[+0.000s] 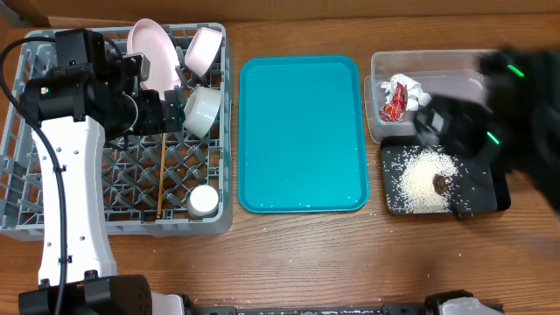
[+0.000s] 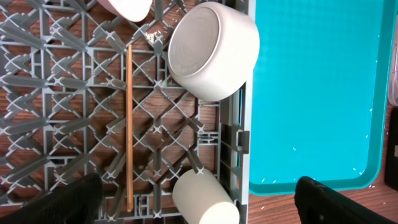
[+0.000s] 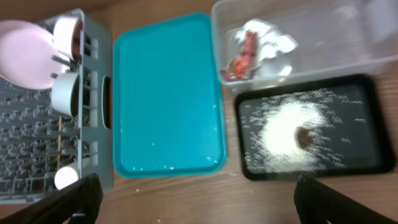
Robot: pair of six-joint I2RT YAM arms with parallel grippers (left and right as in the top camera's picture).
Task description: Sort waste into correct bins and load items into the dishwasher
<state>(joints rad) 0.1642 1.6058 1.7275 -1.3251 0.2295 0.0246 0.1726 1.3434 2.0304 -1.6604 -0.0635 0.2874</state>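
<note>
Between wide-spread, empty fingers point(image 2: 68, 199) of left gripper point(image 2: 199, 186), just ahead: small white cup point(image 2: 202, 200), set in large grey lattice dish rack point(image 2: 62, 74). Further ahead, roughly midway between both fingers: white round bowl point(image 2: 214, 50), tipped on its side. Looks light, rigid and glossy, so probably slippery; calls for a gentle pinch across the rim. Thin wooden chopsticks point(image 2: 129, 124) ahead of the view's left-hand finger. Right gripper point(image 3: 196, 186) equally parted, holding nothing; black rectangular tray point(image 3: 376, 155) of white rice grains point(image 3: 280, 134) ahead.
</note>
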